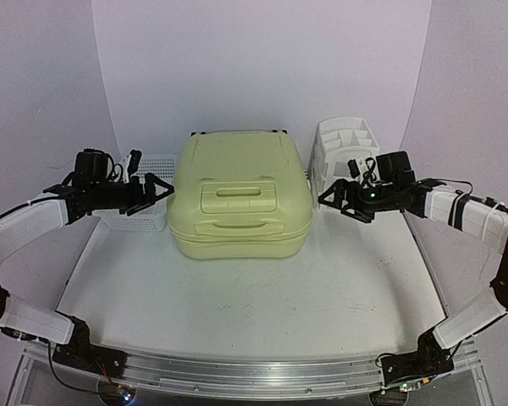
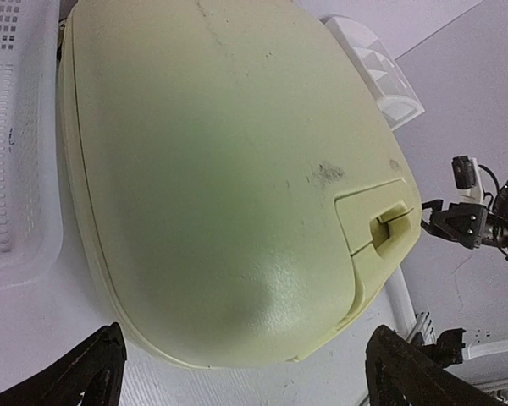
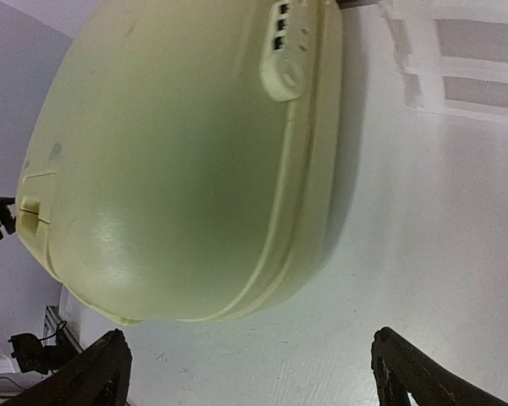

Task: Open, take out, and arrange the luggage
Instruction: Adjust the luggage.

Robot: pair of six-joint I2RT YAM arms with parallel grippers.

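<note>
Worktop (image 1: pixel 237 313) stretches open from our near edge to the luggage (image 1: pixel 240 196), which lies shut, flat, centre-rear. We note left end effector (image 1: pixel 162 194) and right end effector (image 1: pixel 328 201) flanking its sides, both spread wide, gripping nothing.

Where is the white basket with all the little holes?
In the overhead view the white mesh basket sits on the left of the table, right beside the closed luggage and partly hidden by the open left gripper.
</note>
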